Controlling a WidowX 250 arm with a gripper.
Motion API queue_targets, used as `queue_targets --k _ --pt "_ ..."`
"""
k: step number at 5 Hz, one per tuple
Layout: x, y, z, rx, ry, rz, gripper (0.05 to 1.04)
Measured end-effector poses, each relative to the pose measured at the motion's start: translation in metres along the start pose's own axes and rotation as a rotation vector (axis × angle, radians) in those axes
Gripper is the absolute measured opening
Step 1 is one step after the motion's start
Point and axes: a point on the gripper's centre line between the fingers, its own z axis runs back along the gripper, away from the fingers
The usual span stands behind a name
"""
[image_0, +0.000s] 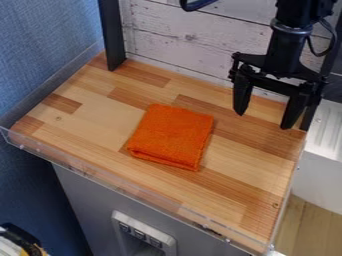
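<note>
The folded orange cloth (171, 136) lies flat on the table (87, 115), to the view's left of the gripper (264, 120) and slightly nearer the camera; the gripper's fingers stand wide apart, holding nothing.

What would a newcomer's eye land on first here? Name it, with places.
Probably the folded orange cloth, vivid near the middle of the wooden surface. Next, likely, the black gripper at the picture's upper right, its fingers spread with nothing between them. Behind, the pale plank wall sets off its dark shape.
</note>
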Motion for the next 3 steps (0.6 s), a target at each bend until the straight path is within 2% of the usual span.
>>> queue_targets --k 1,2,3 --pt "-0.004 0.013 -0.011 0.002 0.022 0.051 0.999" --pt "-0.009 0.035 -0.015 -0.007 0.012 0.147 0.999" --pt "-0.012 0.055 -0.015 -0.032 -0.032 0.245 0.999"
